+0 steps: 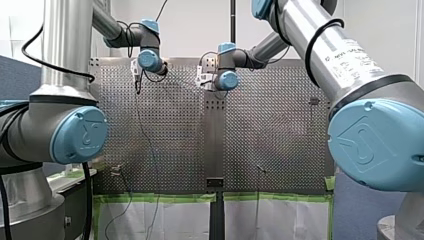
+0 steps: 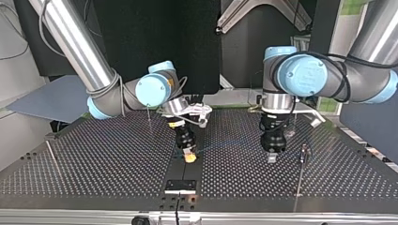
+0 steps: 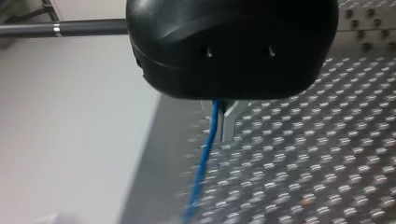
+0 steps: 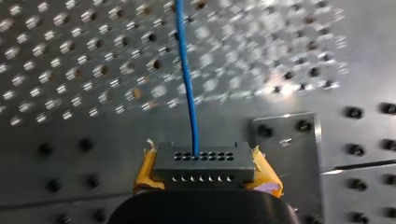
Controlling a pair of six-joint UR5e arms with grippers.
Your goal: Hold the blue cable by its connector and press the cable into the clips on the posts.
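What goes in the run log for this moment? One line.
right tool: shut on connector | blue cable: runs from connector to left tool | both tools: high above perforated table

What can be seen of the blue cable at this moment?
The blue cable is thin, smooth and plastic-looking. One end enters a dark grey connector clamped between my right gripper's yellow pads. It runs over the perforated table to my left gripper, pinched between its metal fingers.
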